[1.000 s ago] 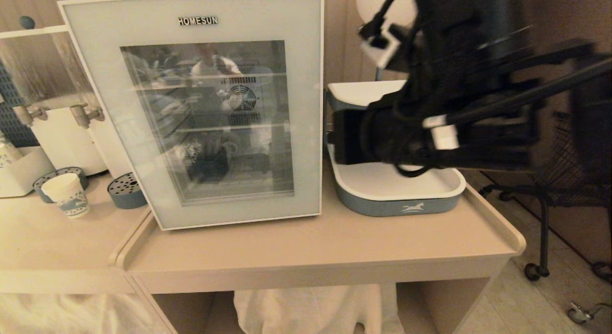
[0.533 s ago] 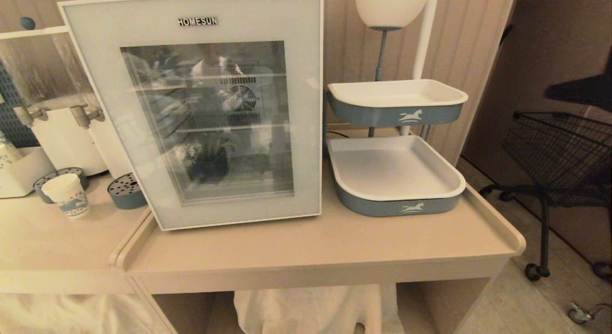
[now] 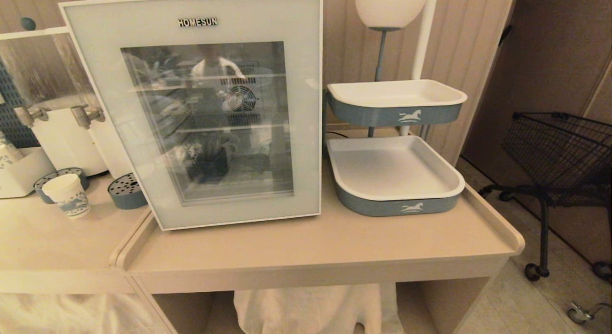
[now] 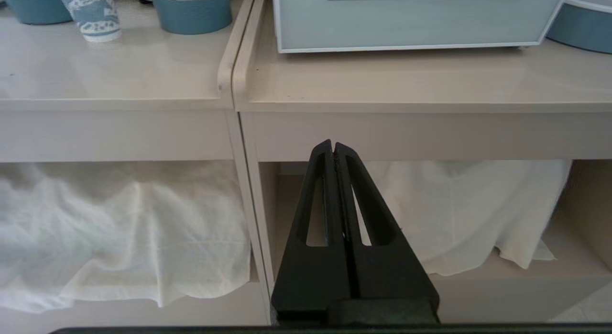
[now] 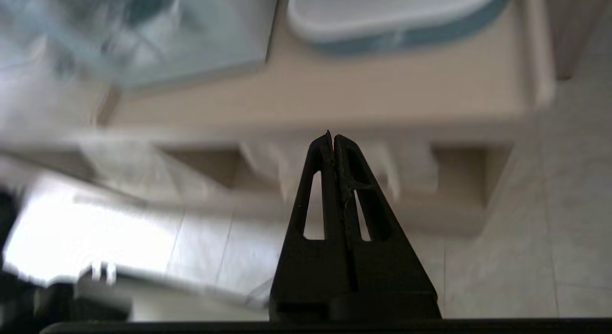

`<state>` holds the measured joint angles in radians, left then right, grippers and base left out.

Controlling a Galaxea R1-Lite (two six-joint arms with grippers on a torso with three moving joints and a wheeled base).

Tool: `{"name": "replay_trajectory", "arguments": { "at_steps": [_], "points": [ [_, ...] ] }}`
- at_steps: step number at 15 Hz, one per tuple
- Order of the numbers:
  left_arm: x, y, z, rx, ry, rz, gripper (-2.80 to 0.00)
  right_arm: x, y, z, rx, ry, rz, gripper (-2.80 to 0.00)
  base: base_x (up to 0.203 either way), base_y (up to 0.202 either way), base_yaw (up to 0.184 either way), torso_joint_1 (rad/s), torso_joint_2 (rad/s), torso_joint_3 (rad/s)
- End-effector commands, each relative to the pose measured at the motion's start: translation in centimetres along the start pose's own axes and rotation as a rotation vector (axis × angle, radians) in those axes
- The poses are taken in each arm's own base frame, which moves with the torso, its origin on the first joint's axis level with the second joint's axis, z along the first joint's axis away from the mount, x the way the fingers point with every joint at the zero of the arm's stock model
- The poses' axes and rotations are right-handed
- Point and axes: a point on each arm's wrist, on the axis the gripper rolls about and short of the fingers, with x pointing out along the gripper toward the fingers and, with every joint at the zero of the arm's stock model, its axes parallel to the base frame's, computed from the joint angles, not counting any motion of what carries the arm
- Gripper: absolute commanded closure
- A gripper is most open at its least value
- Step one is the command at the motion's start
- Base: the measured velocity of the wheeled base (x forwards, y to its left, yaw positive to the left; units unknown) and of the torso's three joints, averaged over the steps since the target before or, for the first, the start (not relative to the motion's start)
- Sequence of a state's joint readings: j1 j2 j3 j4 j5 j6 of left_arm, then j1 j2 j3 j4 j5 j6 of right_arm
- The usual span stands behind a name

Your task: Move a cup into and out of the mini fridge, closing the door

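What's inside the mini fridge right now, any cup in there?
Through the shut door of the mini fridge: wire shelves, a rear fan. Reflections hide the rest. A cup stands outside.

left gripper (image 4: 333, 147) fingers pressed together, empty | below table (image 4: 382, 85) edge | cup (image 4: 91, 13) beside fridge (image 4: 411, 23)

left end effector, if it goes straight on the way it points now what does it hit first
Probably the front edge of the table. The left end effector, shut and empty, points level at that panel just below the tabletop, with the white cloth underneath. Depth is unclear, so it may pass slightly under.
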<state>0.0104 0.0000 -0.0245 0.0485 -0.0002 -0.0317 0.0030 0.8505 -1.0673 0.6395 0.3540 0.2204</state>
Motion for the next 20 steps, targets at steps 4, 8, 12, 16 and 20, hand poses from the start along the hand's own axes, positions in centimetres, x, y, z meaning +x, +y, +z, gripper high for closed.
{"name": "replay_trajectory", "arguments": {
  "at_steps": [4,8,12,16,20],
  "points": [
    [0.0,0.0,0.0,-0.001,0.002,0.001,0.0,-4.5,-0.5,-10.0,-0.09,-0.055,0.069,0.0,0.0,0.0,0.0,0.0,0.0,0.0],
    [0.0,0.0,0.0,-0.001,0.002,-0.001,0.0,-4.7,-2.0,-13.5,-0.061,-0.18,-0.085,0.0,0.0,0.0,0.0,0.0,0.0,0.0],
    [0.0,0.0,0.0,-0.001,0.002,-0.001,0.0,-0.8,-3.6,-13.4,-0.148,-0.512,-0.176,0.0,0.0,0.0,0.0,0.0,0.0,0.0],
    [0.0,0.0,0.0,0.0,0.002,-0.001,0.0,1.4,-5.1,-15.5,-0.22,-0.55,-0.316,0.0,0.0,0.0,0.0,0.0,0.0,0.0],
    [0.0,0.0,0.0,0.001,0.002,0.001,0.0,0.4,-5.4,-16.2,-0.213,-0.649,-0.587,0.0,0.0,0.0,0.0,0.0,0.0,0.0]
  ]
}}
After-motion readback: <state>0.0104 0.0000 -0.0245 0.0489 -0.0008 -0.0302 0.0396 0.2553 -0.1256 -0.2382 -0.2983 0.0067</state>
